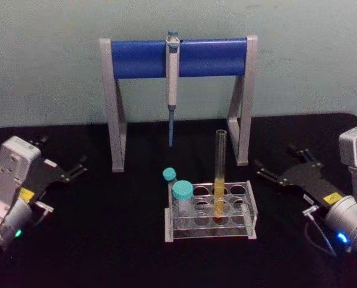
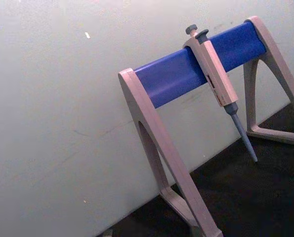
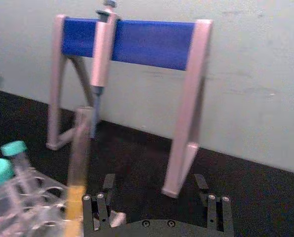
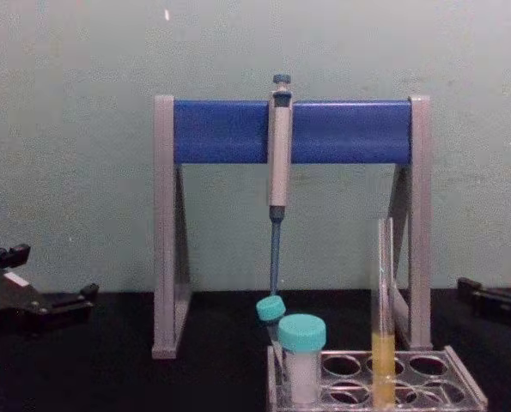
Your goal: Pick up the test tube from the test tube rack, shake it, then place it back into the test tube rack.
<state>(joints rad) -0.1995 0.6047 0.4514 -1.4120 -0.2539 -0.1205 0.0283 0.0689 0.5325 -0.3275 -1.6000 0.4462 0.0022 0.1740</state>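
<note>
The test tube (image 1: 220, 174) stands upright in the clear test tube rack (image 1: 209, 230) at the table's middle, with yellow-orange liquid in its lower part. The chest view shows the test tube (image 4: 383, 318) in the rack (image 4: 465, 382) at the lower right. My right gripper (image 1: 278, 163) moves open above the table to the right of the rack, apart from it. In the right wrist view its fingers (image 3: 107, 183) spread wide, with the test tube (image 3: 79, 163) and rack (image 3: 43, 190) ahead and off to one side. My left gripper (image 1: 61, 155) lies open at the far left.
A grey-legged stand with a blue crossbar (image 1: 142, 58) stands behind the rack, and a pipette (image 1: 172, 78) hangs from it. Two teal-capped tubes (image 1: 182, 195) sit in the rack's left holes. A pale wall closes the back of the black table (image 1: 124, 240).
</note>
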